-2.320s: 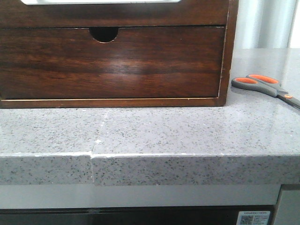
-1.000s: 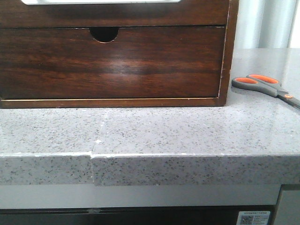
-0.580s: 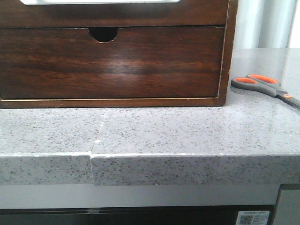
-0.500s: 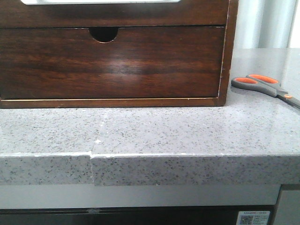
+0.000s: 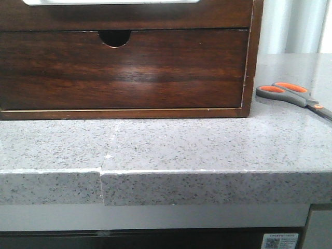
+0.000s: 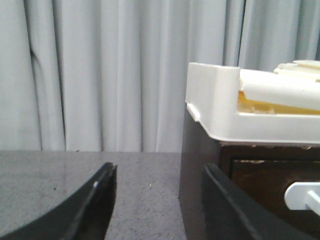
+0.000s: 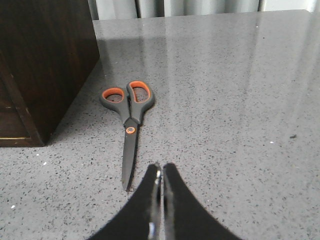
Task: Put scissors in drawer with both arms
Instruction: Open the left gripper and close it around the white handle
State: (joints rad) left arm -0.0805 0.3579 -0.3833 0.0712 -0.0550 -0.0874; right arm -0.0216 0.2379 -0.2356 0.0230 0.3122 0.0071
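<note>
one pair of scissors [image 7: 128, 116] lies flat on the tabletop [image 7: 240, 100] just right of the cabinet [image 7: 40, 65], blades pointing back toward the right pincer [image 7: 161, 175], which is pressed together and nearer; the left pincer [image 6: 157, 175] is spread by the cabinet.

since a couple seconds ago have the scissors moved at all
No. In the front view the scissors lie in the same spot on the countertop, just right of the cabinet corner, as before.
</note>
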